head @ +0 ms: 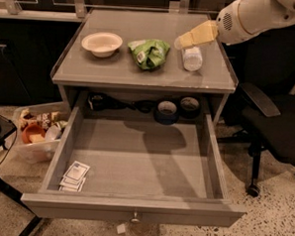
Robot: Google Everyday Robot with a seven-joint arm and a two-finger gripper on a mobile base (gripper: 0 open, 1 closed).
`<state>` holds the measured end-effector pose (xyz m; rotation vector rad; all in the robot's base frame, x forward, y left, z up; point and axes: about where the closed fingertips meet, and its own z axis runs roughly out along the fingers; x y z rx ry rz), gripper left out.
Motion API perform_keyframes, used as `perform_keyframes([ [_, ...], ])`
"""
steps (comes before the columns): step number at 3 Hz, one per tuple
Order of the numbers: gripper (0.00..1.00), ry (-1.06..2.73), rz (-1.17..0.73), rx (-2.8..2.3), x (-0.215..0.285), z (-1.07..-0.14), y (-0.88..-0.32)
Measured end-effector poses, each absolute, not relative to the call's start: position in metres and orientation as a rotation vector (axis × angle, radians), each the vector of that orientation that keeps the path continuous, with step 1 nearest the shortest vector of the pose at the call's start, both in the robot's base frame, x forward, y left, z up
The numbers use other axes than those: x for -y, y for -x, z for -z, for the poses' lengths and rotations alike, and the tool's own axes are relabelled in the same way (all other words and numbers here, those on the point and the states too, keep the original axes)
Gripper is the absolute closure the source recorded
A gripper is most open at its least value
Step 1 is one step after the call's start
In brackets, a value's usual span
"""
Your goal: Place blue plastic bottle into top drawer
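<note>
My fingers (pixel 195 36) sit over the desk's (pixel 140 76) right rear, tips just above the blue plastic bottle (pixel 192 59). Bottle's lying on the desk, right of the green snack bag (pixel 149 53). Can't tell if the fingers are spread or closed. Top drawer (pixel 140 159) is pulled open below.

White arm at the upper right, gripper (pixel 187 39) (tan-coloured) angled down and leftward
</note>
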<state>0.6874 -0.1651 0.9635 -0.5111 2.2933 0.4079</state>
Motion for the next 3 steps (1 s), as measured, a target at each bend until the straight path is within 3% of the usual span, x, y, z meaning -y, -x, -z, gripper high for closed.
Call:
perform_keyframes([
  [3,0.00,0.091,-0.347,-2.364,0.182,-0.919,-0.773],
])
